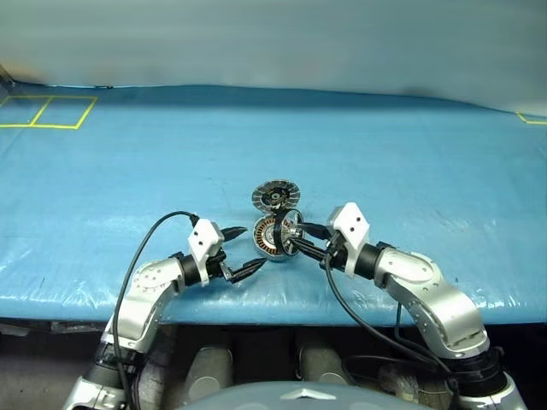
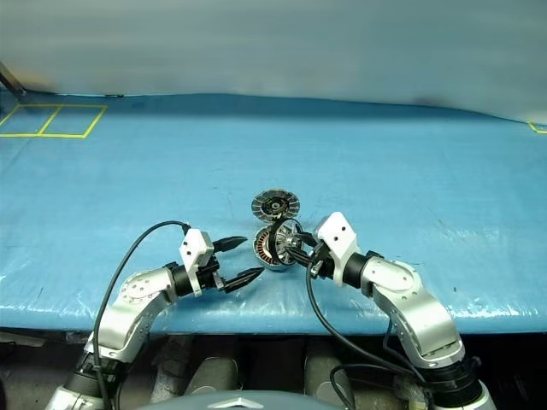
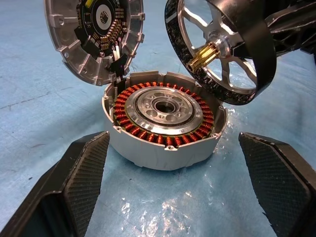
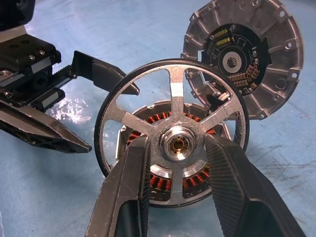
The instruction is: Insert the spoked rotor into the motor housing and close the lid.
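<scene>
No legible text, brand, number or label found. The circuit board on the inner face of the lid, beyond the right gripper's fingertips, carries yellow components and small markings, too fine to read. Yellow taped lines on the blue table cover form boxes, without characters.

Both arms reach in over the tabletop, forearms angled toward each other. The left gripper points inward and slightly down, fingers spread wide with nothing between them. The right gripper points left and down, fingers pinched on the rotor at its hub, holding it tilted.
</scene>
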You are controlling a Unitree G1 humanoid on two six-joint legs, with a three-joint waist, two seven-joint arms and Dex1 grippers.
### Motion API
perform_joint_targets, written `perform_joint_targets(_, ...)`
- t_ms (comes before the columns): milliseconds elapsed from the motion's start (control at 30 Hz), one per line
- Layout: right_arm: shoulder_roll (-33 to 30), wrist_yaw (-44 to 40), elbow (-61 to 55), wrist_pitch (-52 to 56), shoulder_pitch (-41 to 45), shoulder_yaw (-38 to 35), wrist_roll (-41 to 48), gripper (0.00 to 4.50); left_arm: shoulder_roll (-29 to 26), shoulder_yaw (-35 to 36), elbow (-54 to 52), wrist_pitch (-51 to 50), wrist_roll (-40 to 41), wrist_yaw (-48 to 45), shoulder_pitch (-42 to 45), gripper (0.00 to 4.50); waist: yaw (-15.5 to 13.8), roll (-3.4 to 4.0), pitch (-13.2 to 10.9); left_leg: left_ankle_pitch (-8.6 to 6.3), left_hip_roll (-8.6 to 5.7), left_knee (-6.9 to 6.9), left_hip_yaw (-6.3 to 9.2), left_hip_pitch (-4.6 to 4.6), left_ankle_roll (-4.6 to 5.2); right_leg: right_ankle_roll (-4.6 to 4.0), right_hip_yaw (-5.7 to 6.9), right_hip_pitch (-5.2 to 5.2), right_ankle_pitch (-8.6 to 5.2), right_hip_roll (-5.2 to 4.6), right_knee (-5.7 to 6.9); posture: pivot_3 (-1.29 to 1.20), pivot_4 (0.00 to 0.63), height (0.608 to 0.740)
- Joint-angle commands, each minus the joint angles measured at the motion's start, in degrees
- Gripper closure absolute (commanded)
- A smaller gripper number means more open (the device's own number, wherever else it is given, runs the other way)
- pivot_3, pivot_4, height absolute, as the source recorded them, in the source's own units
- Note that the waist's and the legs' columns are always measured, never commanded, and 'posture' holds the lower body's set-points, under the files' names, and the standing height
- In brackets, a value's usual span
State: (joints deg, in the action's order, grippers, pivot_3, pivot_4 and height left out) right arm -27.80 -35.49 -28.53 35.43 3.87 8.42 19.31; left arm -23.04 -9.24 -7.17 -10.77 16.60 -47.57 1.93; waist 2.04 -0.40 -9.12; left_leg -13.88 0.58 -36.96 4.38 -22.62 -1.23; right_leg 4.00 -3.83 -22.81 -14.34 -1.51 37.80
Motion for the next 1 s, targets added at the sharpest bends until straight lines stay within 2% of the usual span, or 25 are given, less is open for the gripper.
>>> perform_joint_targets(33, 0.0, -0.6, -0.5, -1.4, 1.5, 0.0, 0.2, 3.14, -0.4, 1.2, -3.1, 0.0, 0.7, 0.5, -0.1, 0.00, 0.0, 0.00, 0.0, 0.00, 0.00, -0.01, 0.00, 0.00, 0.00, 0.00, 0.00, 0.00, 0.00, 0.00, 0.00, 0.00, 0.150, 0.740)
perform_joint_targets(367, -0.6, -1.2, 4.9, -2.8, 4.5, 3.8, -4.4, 3.14, -0.4, 0.3, -6.0, -2.8, 0.9, 1.7, -0.2, 0.00, 0.0, 0.00, 0.0, 0.00, 0.00, -0.02, 0.00, 0.01, 0.00, 0.01, 0.00, 0.01, 0.02, 0.00, 0.01, 0.00, 0.150, 0.740)
perform_joint_targets(667, -4.0, -3.5, 5.6, -2.9, 5.4, 6.3, -7.2, 3.14, 0.6, -1.2, -9.5, -5.4, 0.1, 4.1, -0.8, 0.00, 0.0, -0.01, 0.0, 0.00, 0.00, -0.07, -0.01, 0.04, 0.00, 0.03, 0.00, 0.05, 0.02, 0.00, 0.01, 0.00, 0.150, 0.740)
perform_joint_targets(967, -5.5, -4.4, 6.8, -4.3, 7.3, 9.3, -11.3, 3.14, 0.6, -1.2, -6.9, -3.6, 0.1, 3.7, -0.6, 0.00, 0.0, 0.00, 0.0, 0.01, 0.01, -0.10, 0.00, 0.07, 0.00, 0.04, 0.00, 0.07, 0.03, 0.01, 0.02, 0.00, 0.150, 0.740)
perform_joint_targets(1000, -5.3, -4.6, 6.9, -4.8, 7.3, 9.2, -11.2, 2.80, 0.5, -1.1, -6.5, -3.3, 0.1, 3.5, -0.6, 0.00, 0.0, -0.01, 0.0, 0.01, 0.00, -0.11, -0.01, 0.07, 0.00, 0.04, 0.00, 0.08, 0.03, 0.01, 0.02, 0.00, 0.150, 0.740)
